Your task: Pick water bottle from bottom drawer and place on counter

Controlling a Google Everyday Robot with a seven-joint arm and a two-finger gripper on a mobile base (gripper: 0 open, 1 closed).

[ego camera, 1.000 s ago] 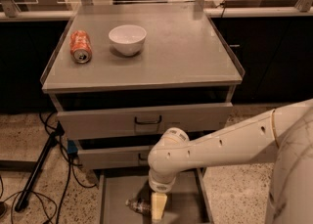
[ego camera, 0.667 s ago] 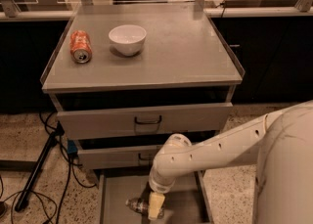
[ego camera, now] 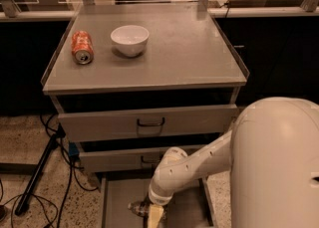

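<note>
Down in the grey metal bottom drawer point(ego camera: 117, 199), the end effector point(ego camera: 155, 215) meets the small clear plastic water bottle point(ego camera: 135, 207), grip impossible to tell; grasping seems underway, next a lift onto the matte grey counter point(ego camera: 194, 57).

Tool point(ego camera: 155, 215) sunk lower into bottom drawer point(ego camera: 118, 199), beside water bottle point(ego camera: 136, 207); arm point(ego camera: 279, 162) looming larger at right

Water bottle point(ego camera: 136, 207) on its side in bottom drawer point(ego camera: 117, 198), gripper point(ego camera: 155, 216) over it
</note>
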